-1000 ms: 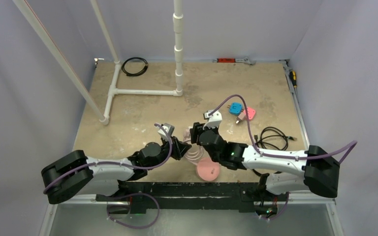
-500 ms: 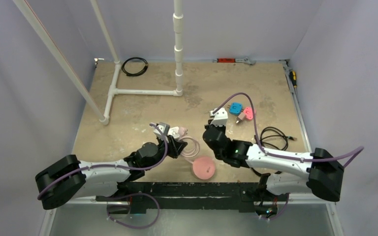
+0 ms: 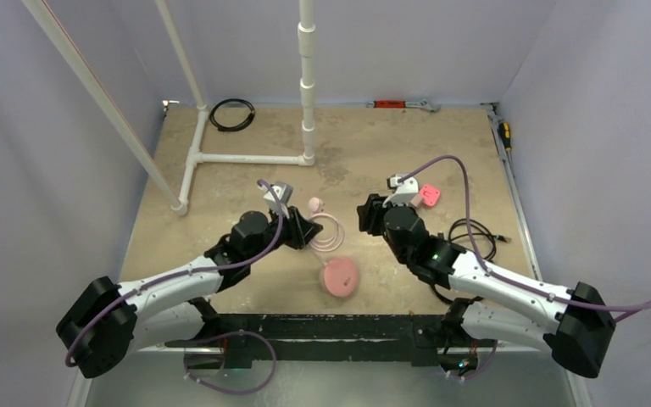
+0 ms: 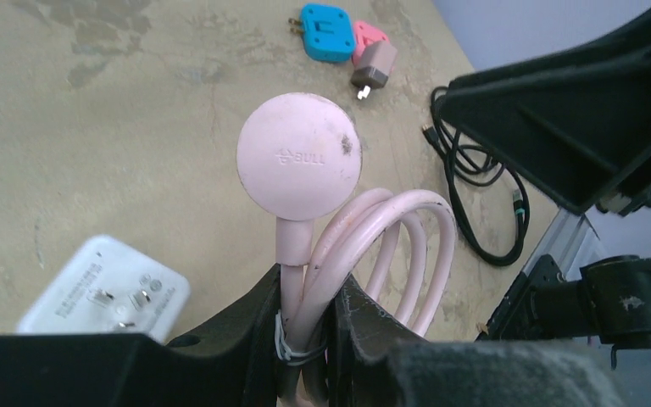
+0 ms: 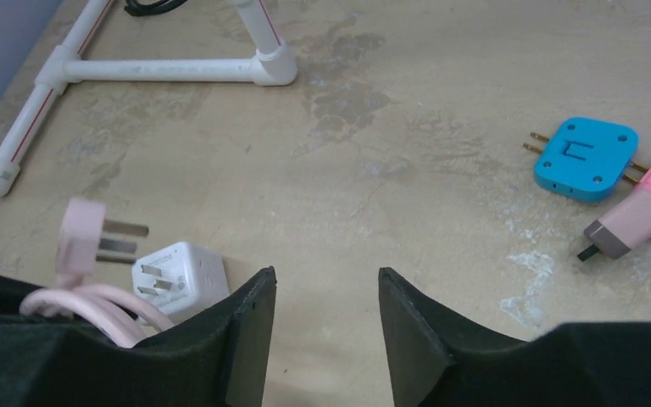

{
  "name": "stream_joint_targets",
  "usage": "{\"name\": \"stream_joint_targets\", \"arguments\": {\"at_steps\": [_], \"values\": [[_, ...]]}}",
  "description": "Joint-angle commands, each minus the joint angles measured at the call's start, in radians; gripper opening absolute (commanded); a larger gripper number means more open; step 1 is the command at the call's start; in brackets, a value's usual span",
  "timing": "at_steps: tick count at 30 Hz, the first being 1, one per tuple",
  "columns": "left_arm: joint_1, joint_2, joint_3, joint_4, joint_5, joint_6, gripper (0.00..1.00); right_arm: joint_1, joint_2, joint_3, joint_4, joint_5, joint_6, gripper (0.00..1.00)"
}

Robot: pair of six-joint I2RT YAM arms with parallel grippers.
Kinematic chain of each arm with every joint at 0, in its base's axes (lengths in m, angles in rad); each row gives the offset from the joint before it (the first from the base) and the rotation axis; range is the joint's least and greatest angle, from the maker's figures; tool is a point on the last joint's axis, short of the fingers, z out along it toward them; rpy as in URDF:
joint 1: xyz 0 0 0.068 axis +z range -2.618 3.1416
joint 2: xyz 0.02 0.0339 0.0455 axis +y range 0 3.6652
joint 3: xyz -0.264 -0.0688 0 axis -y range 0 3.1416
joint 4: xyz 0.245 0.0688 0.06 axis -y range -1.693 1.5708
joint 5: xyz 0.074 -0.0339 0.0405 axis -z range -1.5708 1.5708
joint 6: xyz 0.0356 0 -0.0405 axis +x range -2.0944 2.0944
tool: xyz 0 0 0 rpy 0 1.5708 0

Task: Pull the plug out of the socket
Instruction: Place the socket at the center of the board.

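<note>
Since the pink plug [image 5: 80, 236] shows bare prongs with open air around them, separation from the white socket block [image 5: 180, 270] is judged done. The block is seen just beside and below the plug, not touching it, its slotted face exposed. It appears to rest on the table [image 5: 390, 102], though the contact itself is not clearly shown.

What is left, if anything, is judged to be only setting the plug and its lead down; no further pulling appears to be needed.

The plug is carried at the end of the coiled pink cable [image 4: 390, 237]. The coil is pinched between the jaws of the left gripper [image 4: 309, 292], which are closed tightly on it. A round pink disc [image 4: 299, 157] is seen on the cable's other end, out past the fingertips.

The right gripper [image 5: 326, 284] is seen with its jaws partly apart and nothing between them. The plug and block lie off to one side of its gap, near but clear of it.

Further out, a blue adapter [image 5: 586, 158] and a small pink charger [image 5: 631, 225] are noted on the table, well apart from the plug, and a black cable [image 4: 475, 195] is noted beyond the coil.
</note>
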Motion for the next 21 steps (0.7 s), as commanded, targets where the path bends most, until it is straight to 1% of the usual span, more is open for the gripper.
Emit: {"name": "stream_joint_targets", "arguments": {"at_steps": [1,3,6,9,12,16,19,21], "values": [[0.063,-0.048,0.186,-0.199,0.113,0.074,0.00,-0.030,-0.036,-0.003,0.007,-0.050,-0.018,0.59],[0.065,-0.023,0.249,-0.248,0.135,0.107,0.00,-0.047,-0.045,-0.005,0.002,-0.052,-0.017,0.67],[0.065,0.079,0.346,-0.271,0.215,0.128,0.00,-0.071,-0.056,-0.008,-0.003,-0.052,-0.011,0.75],[0.064,0.199,0.416,-0.216,0.298,0.120,0.00,-0.107,-0.067,-0.009,-0.013,-0.060,-0.007,0.84],[0.064,0.294,0.468,-0.159,0.326,0.117,0.00,-0.143,-0.096,-0.022,-0.017,-0.079,-0.005,0.91],[0.065,0.407,0.550,-0.133,0.276,0.158,0.00,-0.191,-0.142,-0.044,-0.020,-0.100,-0.003,0.95],[0.064,0.493,0.609,-0.113,0.233,0.199,0.00,-0.210,-0.167,-0.057,-0.022,-0.119,0.001,0.96],[0.066,0.556,0.650,-0.115,0.190,0.233,0.02,-0.216,-0.179,-0.066,-0.023,-0.124,0.008,0.96]]}}
